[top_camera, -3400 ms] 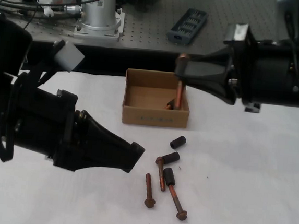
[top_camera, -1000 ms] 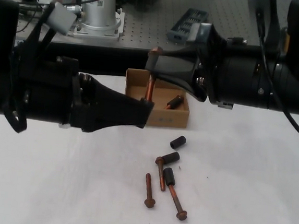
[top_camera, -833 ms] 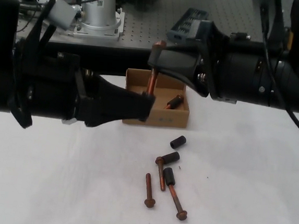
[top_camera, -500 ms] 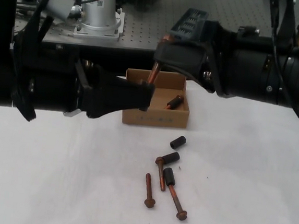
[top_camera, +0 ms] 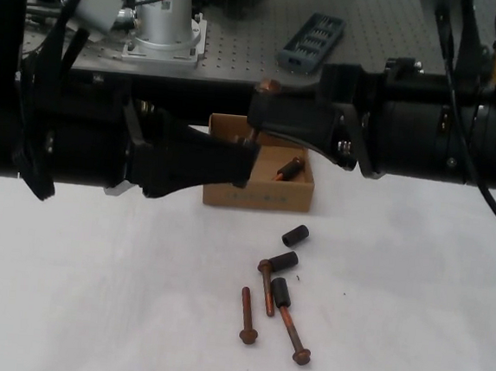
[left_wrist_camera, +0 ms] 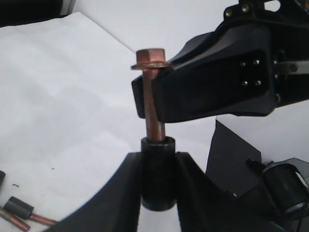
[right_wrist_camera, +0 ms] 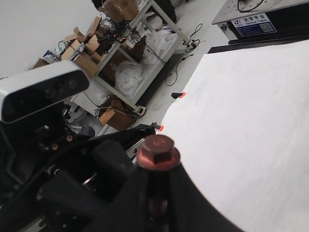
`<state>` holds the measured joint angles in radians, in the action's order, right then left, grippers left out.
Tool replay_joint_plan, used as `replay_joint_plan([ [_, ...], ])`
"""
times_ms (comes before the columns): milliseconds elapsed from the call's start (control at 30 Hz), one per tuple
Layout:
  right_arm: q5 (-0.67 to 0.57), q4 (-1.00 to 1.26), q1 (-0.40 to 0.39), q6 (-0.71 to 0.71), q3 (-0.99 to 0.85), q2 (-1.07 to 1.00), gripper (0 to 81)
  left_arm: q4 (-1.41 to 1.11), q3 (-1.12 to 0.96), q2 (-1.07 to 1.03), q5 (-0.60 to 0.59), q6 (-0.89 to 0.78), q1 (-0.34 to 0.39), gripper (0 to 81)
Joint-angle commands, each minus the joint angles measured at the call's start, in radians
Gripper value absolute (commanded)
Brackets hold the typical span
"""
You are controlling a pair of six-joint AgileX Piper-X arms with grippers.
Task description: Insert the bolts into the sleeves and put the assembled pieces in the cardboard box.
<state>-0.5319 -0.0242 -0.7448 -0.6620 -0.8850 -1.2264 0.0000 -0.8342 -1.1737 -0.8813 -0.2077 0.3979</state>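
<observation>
The left fingers (left_wrist_camera: pixel 136 166) are clenched on a black sleeve (left_wrist_camera: pixel 157 193), held upright. The right fingers (right_wrist_camera: pixel 178 198) grip a copper bolt (left_wrist_camera: pixel 153 118) just under its head. The two meet above the left side of the cardboard box (top_camera: pixel 273 198). Half a second ago the bolt hung tilted beside the sleeve; now it stands straight with its tip in the sleeve's mouth, much of the shaft bare. Insertion looks begun, not finished: the bolt needs pushing down. What looks like one assembled piece (top_camera: pixel 290 169) lies inside the cardboard box. On the desk (top_camera: pixel 91 293) in front of the cardboard box, loose bolts (top_camera: pixel 246 316) and sleeves (top_camera: pixel 295 236) wait.
</observation>
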Motion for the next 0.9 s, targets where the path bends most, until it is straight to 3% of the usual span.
replay_joint_plan([
  [0,-0.134,-0.014,-0.015,-0.001,-0.006,0.022,2.9,-0.044,-0.012,0.007,0.036,-0.002,-0.006,0.6],
  [200,-0.182,-0.042,-0.015,0.005,-0.006,0.022,2.9,-0.124,-0.012,0.007,0.031,-0.002,-0.006,0.6],
  [433,-0.155,-0.107,-0.015,0.038,-0.006,0.022,0.6,-0.137,-0.012,0.007,0.031,-0.002,-0.006,0.6],
  [633,-0.091,-0.117,-0.015,0.029,-0.006,0.022,32.2,-0.137,-0.012,0.007,0.031,-0.002,-0.006,0.6],
  [867,-0.084,-0.134,-0.015,0.035,-0.006,0.022,33.7,-0.137,-0.012,0.007,0.031,-0.002,-0.006,0.6],
])
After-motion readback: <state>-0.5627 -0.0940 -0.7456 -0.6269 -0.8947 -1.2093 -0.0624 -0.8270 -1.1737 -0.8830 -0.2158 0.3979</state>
